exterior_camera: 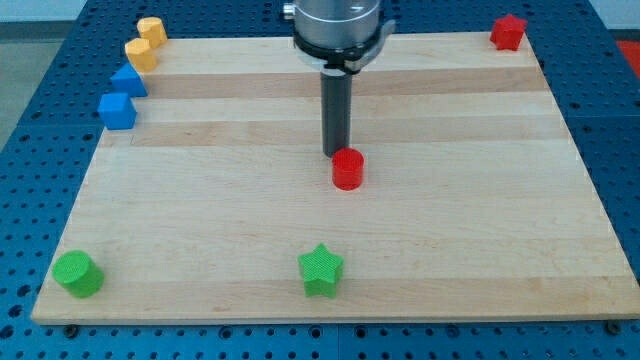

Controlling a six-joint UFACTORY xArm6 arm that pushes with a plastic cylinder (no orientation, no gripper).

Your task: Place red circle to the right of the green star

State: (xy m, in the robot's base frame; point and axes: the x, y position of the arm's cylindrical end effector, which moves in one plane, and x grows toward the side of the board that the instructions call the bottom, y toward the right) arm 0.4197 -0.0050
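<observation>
Camera view of the wooden board (200, 200) on a blue perforated bench (40, 60). My tip (336, 154) stands just behind the red circle (348, 169), on its top side in the view and slightly to the view's left, touching or very nearly touching it; contact cannot be settled from this angle. The arm carries no fingers, only the dark rod, so there is nothing to open or close.

The green star (321, 271) lies well below the tip, near the board's bottom edge and a little to the view's left of the red circle. The goal spot, to the view's right of the star, is bare.

Judged step: pushing the red circle down the view towards the star's row. To do this well, the push should run through the circle's centre, aimed down and somewhat to the view's right, so the circle ends beside the star and does not strike it. A round block tends to slip off an off-centre push, so small corrections are likely needed.

Far from the tip: a green cylinder (77, 273) at bottom left, two blue blocks (117, 110) and two yellow blocks (142, 52) at top left, a red block (508, 32) at top right.

No brand, label or writing is legible.
</observation>
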